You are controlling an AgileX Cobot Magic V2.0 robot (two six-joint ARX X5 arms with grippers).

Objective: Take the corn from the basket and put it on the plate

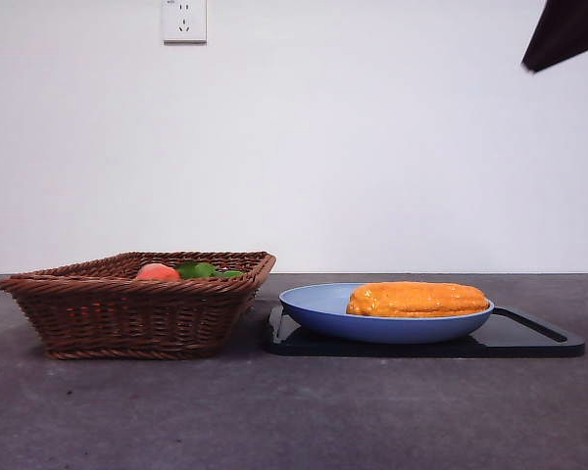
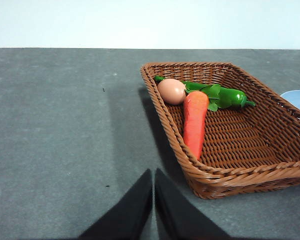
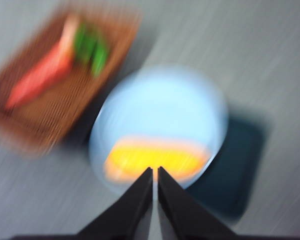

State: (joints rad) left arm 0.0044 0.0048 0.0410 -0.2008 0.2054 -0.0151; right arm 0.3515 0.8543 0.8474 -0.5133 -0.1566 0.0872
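Currently we log:
Corn (image 1: 417, 299): lying in blue plate (image 1: 318, 311).
Right tool (image 3: 155, 172): above corn, jaws together, empty.
Left tool (image 2: 153, 174): jaws together, beside wicker basket (image 2: 250, 172).

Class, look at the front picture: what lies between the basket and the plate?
Nothing stands between them: the front view shows a narrow gap of bare table between the basket and the plate, then the black tray's edge.
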